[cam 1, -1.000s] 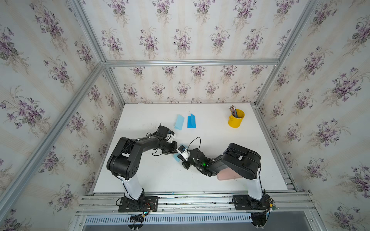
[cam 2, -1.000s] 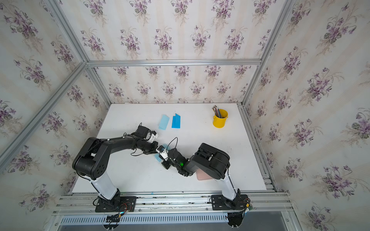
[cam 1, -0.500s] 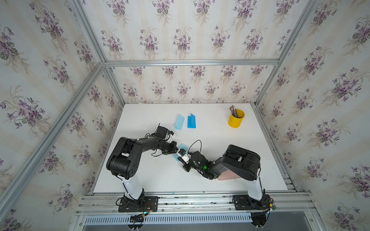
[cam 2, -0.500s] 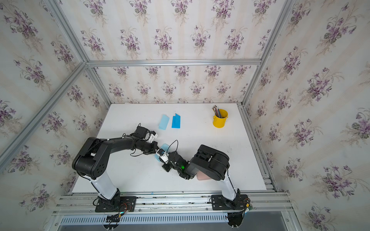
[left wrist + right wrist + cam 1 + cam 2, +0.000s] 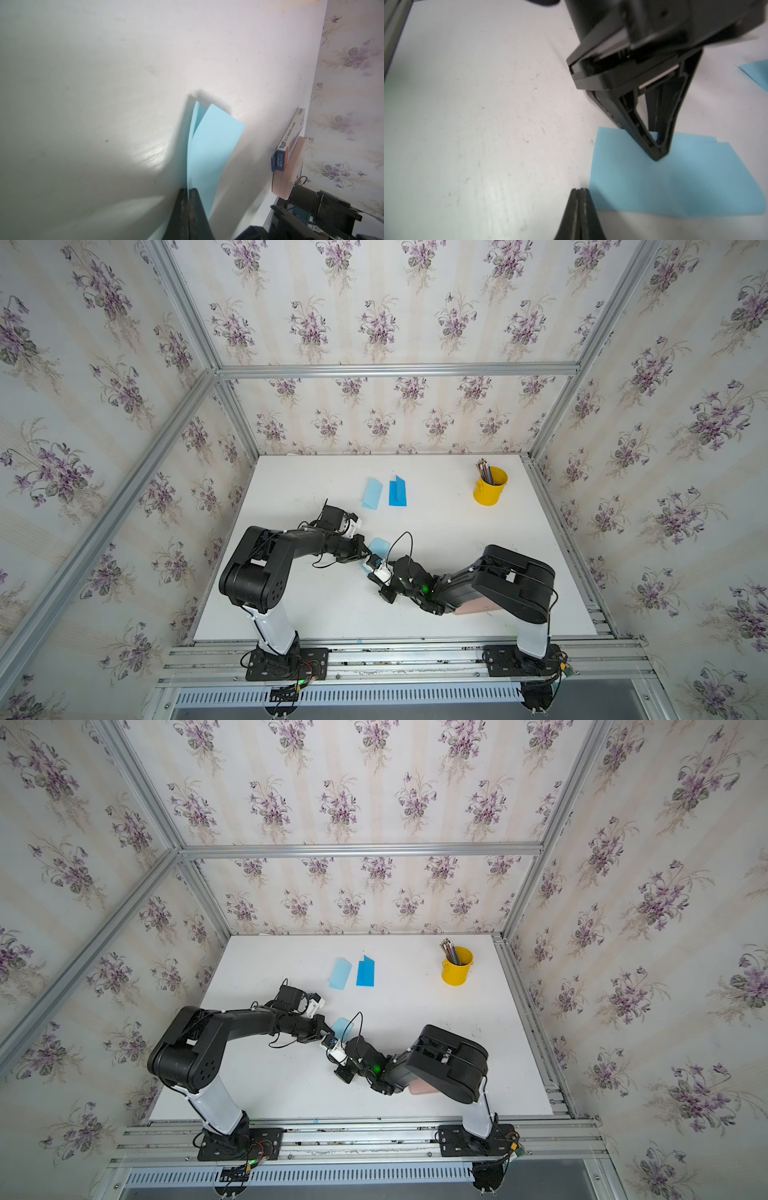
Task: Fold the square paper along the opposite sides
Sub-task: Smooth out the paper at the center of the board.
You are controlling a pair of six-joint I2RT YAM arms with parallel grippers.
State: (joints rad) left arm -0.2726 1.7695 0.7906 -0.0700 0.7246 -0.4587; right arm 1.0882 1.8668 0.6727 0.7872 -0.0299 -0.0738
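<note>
A light blue square paper (image 5: 379, 546) (image 5: 343, 1026) lies loosely folded over near the table's middle. My left gripper (image 5: 188, 189) is shut on the paper (image 5: 209, 149) at its edge. One layer rises edge-on from between the jaws and the other spreads beside them. In the right wrist view the left gripper's fingertips (image 5: 658, 155) sit low on the paper (image 5: 675, 182). My right gripper (image 5: 579, 189) is shut on nothing, its tip just beside the paper's near corner on the bare table. In both top views the two grippers (image 5: 365, 551) (image 5: 368, 565) meet at the paper.
Two folded papers lie farther back, one pale blue (image 5: 372, 493) (image 5: 340, 973), one darker blue (image 5: 397, 491) (image 5: 365, 971). A yellow cup of pencils (image 5: 490, 489) (image 5: 457, 969) stands back right. A pink block (image 5: 473, 606) (image 5: 288, 166) with a small box (image 5: 291, 137) lies under the right arm.
The right gripper has edged slightly toward the near side of the table. The left gripper has stayed where it was, still shut at the paper.
</note>
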